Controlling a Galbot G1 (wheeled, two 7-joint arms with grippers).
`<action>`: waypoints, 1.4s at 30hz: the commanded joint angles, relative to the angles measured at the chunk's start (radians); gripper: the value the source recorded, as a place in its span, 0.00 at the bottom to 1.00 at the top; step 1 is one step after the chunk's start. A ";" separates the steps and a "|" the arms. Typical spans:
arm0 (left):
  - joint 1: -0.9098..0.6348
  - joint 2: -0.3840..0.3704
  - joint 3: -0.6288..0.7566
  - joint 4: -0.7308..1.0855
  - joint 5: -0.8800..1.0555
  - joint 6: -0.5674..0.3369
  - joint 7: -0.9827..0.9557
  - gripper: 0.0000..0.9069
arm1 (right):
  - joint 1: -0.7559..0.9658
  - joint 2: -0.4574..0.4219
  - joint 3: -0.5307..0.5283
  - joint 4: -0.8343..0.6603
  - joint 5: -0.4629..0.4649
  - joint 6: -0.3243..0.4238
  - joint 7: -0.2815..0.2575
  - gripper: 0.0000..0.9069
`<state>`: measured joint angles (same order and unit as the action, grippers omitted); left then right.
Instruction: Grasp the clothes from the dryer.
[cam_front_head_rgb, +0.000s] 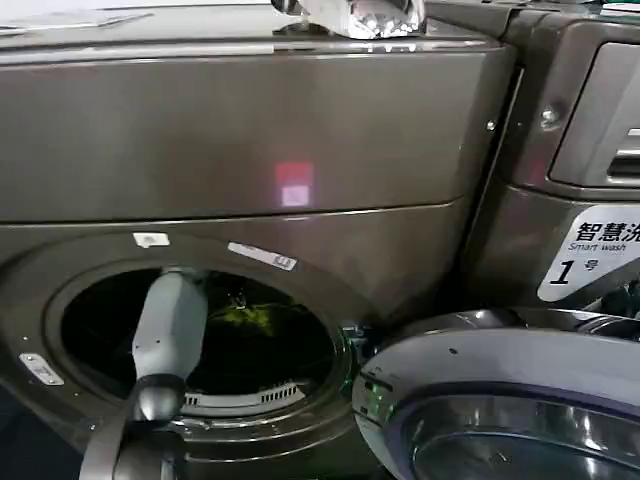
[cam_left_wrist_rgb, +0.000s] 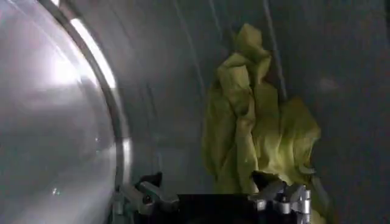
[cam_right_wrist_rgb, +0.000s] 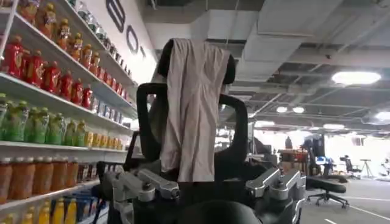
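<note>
Fingers (cam_left_wrist_rgb: 141, 195) of left gripper (cam_left_wrist_rgb: 213, 198) spread wide, nothing grasped yet, just short of the clothes (cam_left_wrist_rgb: 259, 131) bunched deep inside the dryer (cam_front_head_rgb: 250, 150) drum. Reach nearly done; closing and withdrawal left. Right gripper (cam_right_wrist_rgb: 210, 185) released, parked facing the room.

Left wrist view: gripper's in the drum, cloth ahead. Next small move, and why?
Probably ease the left gripper a little further forward onto the clothes, then close. Its fingers stand open with the yellow-green bunch just beyond them against the drum wall, nothing yet between them. The right gripper is open, away from the dryer.
</note>
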<state>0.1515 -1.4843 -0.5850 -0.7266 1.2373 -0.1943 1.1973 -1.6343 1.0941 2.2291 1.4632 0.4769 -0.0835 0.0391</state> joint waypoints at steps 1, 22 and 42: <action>-0.010 0.003 -0.008 0.119 -0.012 0.018 -0.019 1.00 | 0.003 0.004 -0.008 0.000 -0.004 0.005 0.000 1.00; 0.036 0.013 -0.015 0.066 -0.080 0.074 -0.010 0.00 | 0.009 0.003 -0.020 0.006 0.006 0.004 0.002 1.00; 0.156 0.011 0.022 -0.365 -0.398 0.225 -0.457 0.00 | 0.028 0.001 -0.030 0.058 0.041 -0.026 -0.033 1.00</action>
<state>0.2582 -1.4619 -0.5803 -0.8427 1.0723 -0.0629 1.0761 -1.6131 1.0942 2.2056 1.5029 0.5104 -0.0999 0.0117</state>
